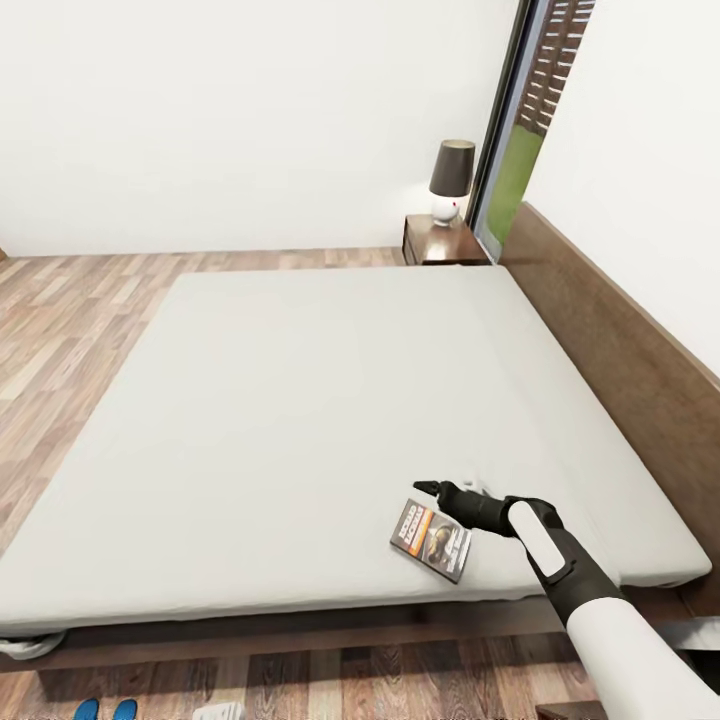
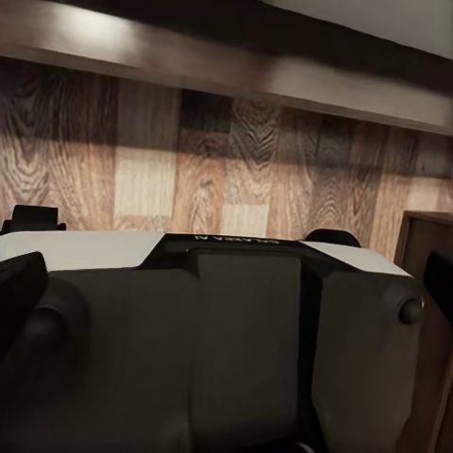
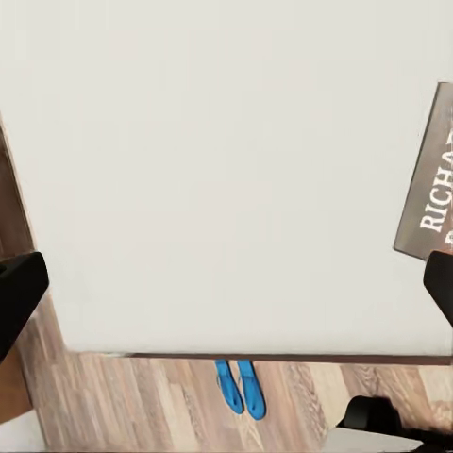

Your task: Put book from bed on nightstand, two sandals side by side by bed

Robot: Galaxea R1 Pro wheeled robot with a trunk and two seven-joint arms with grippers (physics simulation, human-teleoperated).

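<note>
— Where is the book (image 1: 431, 539) lying?

— Flat on the grey mattress of the bed (image 1: 300, 420), near the front edge and toward the headboard side. The right wrist view catches the edge of its cover with white lettering.

— And the right gripper (image 1: 428, 487)?

— It hovers over the mattress just beside the book, a little past it toward the middle of the bed. In the right wrist view its two dark fingertips (image 3: 17, 293) sit far apart with bare mattress between them, so the fingers are spread and grip nothing.

— The sandals?

— The pair of blue sandals (image 3: 239, 386) lies side by side on the wood floor (image 1: 60, 320), close to the bed's edge.

— The nightstand (image 1: 442, 241)?

— It stands at the far corner by the headboard, with a lamp (image 1: 451, 180) on it.

— The left gripper?

— I cannot tell its state; the left wrist view shows the robot's body (image 2: 226, 340) and the floor.
</note>
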